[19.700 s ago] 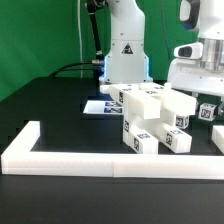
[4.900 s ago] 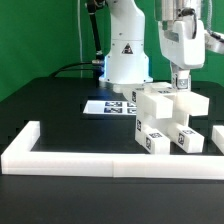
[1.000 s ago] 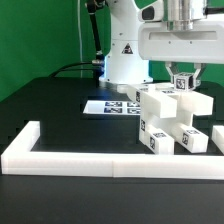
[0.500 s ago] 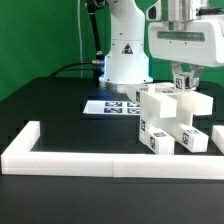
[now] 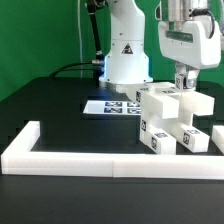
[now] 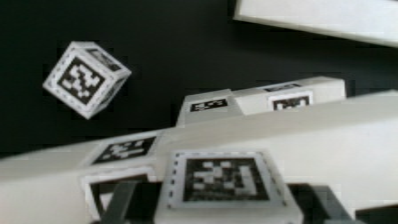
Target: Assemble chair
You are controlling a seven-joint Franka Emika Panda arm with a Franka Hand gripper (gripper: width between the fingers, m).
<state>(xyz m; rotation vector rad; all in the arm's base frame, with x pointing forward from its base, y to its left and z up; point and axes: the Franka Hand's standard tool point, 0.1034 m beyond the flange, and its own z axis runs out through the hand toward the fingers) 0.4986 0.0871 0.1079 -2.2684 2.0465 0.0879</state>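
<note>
- Hovering low over the joined white blocks of the chair [image 5: 160,118], the hand [image 5: 184,80] points straight down from the arm.
- Hand is clamped on a small white post [image 6: 221,178] with a black-and-white tag on its upper face. In the wrist view the dark fingers [image 6: 121,202] press against its two sides.
- Post sits right at the top of the chair's tall block, under the hand. Cannot tell whether it is seated in it or just touching.
- Chair stands on the black bench [image 5: 50,110], directly below the hand, with tags on its near faces.
- One loose tagged block [image 6: 86,78] lies on the bench apart from the hand, tilted in the wrist view.
- Marker board [image 5: 103,106] lies flat on the bench, below the hand and off toward the exterior view's left.
- Low white border wall [image 5: 100,160] runs along the bench's near side, well below the hand, in front of the chair.
</note>
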